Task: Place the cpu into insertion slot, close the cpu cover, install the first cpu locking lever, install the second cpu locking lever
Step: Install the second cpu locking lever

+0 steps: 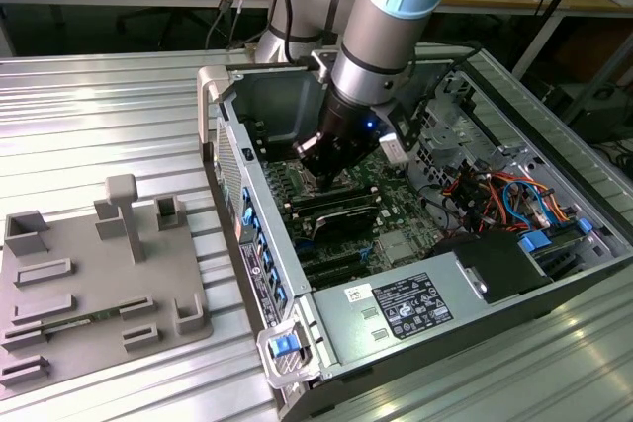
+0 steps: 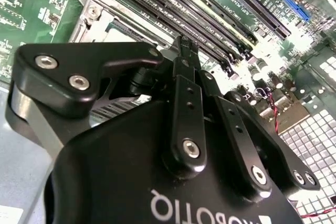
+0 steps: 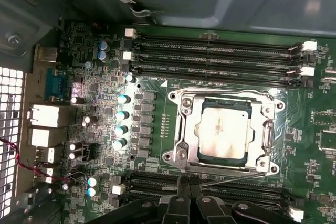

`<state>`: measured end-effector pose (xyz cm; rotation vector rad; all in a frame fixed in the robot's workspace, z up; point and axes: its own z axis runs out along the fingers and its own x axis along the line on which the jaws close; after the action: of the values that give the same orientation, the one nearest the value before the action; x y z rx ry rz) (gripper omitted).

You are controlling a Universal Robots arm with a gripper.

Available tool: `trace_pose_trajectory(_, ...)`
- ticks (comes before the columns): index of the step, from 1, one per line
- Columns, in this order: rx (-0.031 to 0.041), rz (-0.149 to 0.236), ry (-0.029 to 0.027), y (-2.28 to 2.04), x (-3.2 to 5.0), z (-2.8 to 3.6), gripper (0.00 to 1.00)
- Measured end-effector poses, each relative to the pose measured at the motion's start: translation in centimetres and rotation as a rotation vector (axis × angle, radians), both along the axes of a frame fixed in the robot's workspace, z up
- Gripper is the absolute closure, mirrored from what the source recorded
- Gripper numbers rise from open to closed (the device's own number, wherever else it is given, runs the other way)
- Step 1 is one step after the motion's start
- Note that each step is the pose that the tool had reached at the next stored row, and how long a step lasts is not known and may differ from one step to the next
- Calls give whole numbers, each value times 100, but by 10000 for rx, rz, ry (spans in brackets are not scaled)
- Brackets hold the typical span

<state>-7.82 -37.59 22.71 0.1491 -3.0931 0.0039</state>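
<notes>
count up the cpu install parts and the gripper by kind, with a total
cpu: 1
insertion slot: 1
cpu cover: 1
gripper: 1
total: 4

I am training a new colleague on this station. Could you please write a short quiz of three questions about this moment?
1. True or false: the cpu lies in the slot.
2. The cover is: A) raised upright, B) flat around the cpu, C) off on the grey tray.
3. Fill in: in the first wrist view, the gripper is beside the socket's edge, next to a thin metal ____.

Key
1. True: the chip's metal face shows inside the socket.
2. B: the frame lies flat, with the chip seen through its window.
3. lever
</notes>
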Motion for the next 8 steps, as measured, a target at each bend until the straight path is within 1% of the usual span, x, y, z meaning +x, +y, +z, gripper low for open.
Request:
trace_pose_trajectory(3, -1, 1, 1, -1, -19, -42, 89)
trace_pose_trajectory(4, -2, 0, 0, -1, -28, -46, 89)
trace_pose_trajectory(8, -1, -1, 0, 0, -115, -52, 89)
